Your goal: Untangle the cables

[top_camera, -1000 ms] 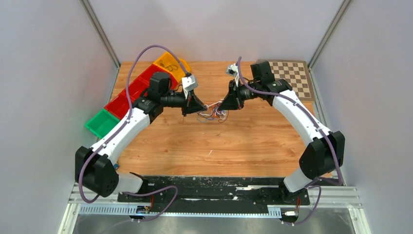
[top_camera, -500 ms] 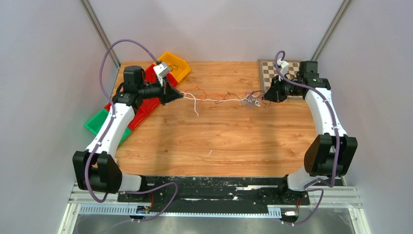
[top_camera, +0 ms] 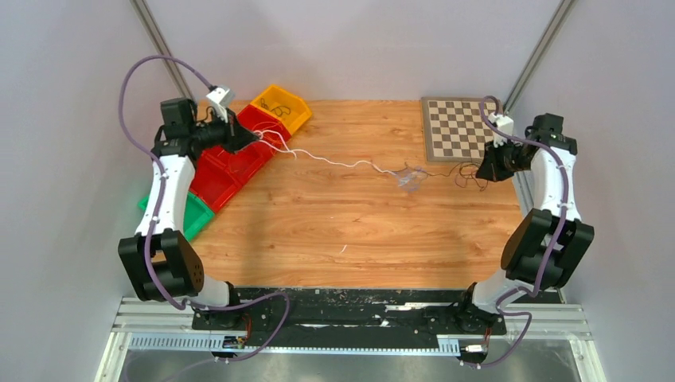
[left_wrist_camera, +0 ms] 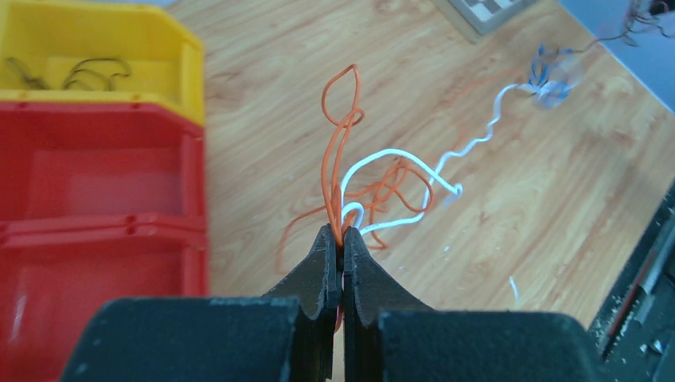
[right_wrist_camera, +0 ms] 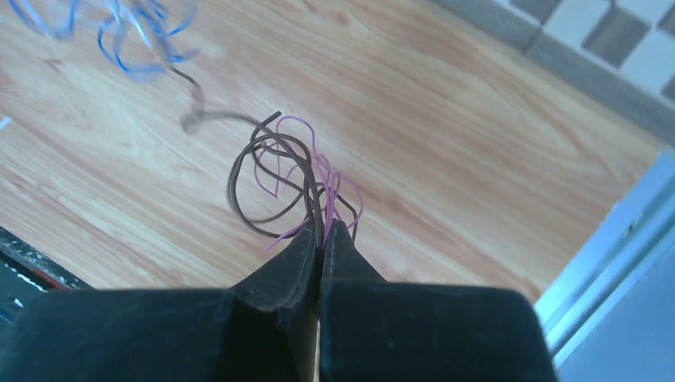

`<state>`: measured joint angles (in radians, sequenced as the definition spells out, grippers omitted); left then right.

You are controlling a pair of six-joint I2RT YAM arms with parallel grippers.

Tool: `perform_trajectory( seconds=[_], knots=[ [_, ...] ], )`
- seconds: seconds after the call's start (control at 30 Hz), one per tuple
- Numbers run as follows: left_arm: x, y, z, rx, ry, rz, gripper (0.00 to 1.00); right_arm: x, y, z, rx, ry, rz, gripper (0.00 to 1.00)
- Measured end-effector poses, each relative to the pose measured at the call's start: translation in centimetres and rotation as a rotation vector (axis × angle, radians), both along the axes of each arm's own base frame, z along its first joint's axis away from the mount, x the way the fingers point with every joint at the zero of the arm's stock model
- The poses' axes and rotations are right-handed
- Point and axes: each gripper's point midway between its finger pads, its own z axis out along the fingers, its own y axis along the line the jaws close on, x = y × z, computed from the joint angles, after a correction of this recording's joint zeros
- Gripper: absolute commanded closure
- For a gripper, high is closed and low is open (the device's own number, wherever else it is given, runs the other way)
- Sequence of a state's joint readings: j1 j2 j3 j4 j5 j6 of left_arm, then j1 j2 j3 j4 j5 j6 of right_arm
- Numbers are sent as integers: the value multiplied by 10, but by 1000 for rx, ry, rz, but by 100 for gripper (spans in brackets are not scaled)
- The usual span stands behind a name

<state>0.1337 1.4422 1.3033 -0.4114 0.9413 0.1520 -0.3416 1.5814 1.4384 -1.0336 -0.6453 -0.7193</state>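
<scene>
Left claw (left_wrist_camera: 341,235): jaws pressed together on a pinch of orange strands (left_wrist_camera: 344,119) and a white strand (left_wrist_camera: 394,155), above the red bins (left_wrist_camera: 95,191) at the far-left side of the worktop (top_camera: 358,231).
Right claw (right_wrist_camera: 322,231): jaws likewise closed, gripping a loop of dark and purple strands (right_wrist_camera: 267,171) well above the right edge, just in front of the chessboard (top_camera: 454,127).
Cables (top_camera: 374,165): strung between the two claws. The white strand runs from the left claw across the wood to a small bluish knot (top_camera: 411,177), and a thin dark line leads from there to the right claw. Whether the knot rests on the wood or hangs just above it cannot be told.
Step in hand: most likely the pull-apart, with most of the tangle opened and that knot the remainder.
Doing it well: pull slowly and evenly along the line of the strand. The white strand's waviness suggests some slack is left.
Watch: if the knot cinches instead of loosening, ease off and grip again closer to it.
Grip: wires this thin can slide through the jaws, so avoid jerks.
Risk: the loose orange loops hang near the red bins' rim and may snag. Both arms look far extended, so little outward travel seems to remain.
</scene>
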Motion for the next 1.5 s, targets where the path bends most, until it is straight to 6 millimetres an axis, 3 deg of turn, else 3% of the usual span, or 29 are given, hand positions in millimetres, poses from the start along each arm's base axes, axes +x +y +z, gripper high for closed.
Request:
perform_trajectory(
  seconds=[0.07, 0.17, 0.27, 0.47, 0.6, 0.7, 0.83, 0.93, 1.03, 1.13, 1.2, 1.23, 1.3, 1.33, 1.4, 1.5],
  knots=[
    [5, 18, 3, 19, -9, 36, 100, -4, -17, -11, -16, 34, -27, 100],
    [3, 26, 8, 29, -20, 32, 100, -11, -16, -22, -2, 79, -16, 100],
    [-5, 10, 13, 13, -23, -36, 100, -14, 0, -23, 26, 97, 23, 100],
    [-31, -49, 24, -8, -43, -219, 100, -14, 37, -13, 109, 102, 89, 100],
    [-52, -83, 37, -15, -80, -321, 100, -5, 57, 13, 180, 56, 117, 100],
    [-68, -105, 38, -15, -98, -389, 100, 5, 78, 44, 237, -1, 155, 100],
    [-83, -124, 23, -39, -58, -438, 100, 6, 114, 86, 290, -83, 241, 100],
    [-88, -130, 5, -48, -1, -440, 100, -3, 130, 97, 283, -115, 279, 100],
    [-90, -142, -13, 1, 33, -446, 100, -7, 124, 75, 234, -83, 250, 100],
    [-107, -177, -40, 84, 81, -524, 98, -6, 105, 27, 155, 14, 190, 100],
    [-121, -197, -61, 153, 115, -578, 74, -4, 86, -9, 103, 100, 135, 77],
    [-130, -206, -73, 200, 131, -610, 49, -2, 74, -27, 81, 146, 101, 64],
    [-143, -216, -89, 262, 143, -667, 22, 2, 53, -51, 48, 215, 35, 40],
    [-150, -217, -95, 286, 162, -688, 18, 3, 47, -58, 40, 234, 11, 32],
    [-152, -211, -98, 304, 178, -692, 13, 4, 37, -66, 33, 258, -16, 26],
    [-127, -187, -94, 280, 195, -605, 13, 2, 44, -62, 58, 254, 4, 26]
  ],
)
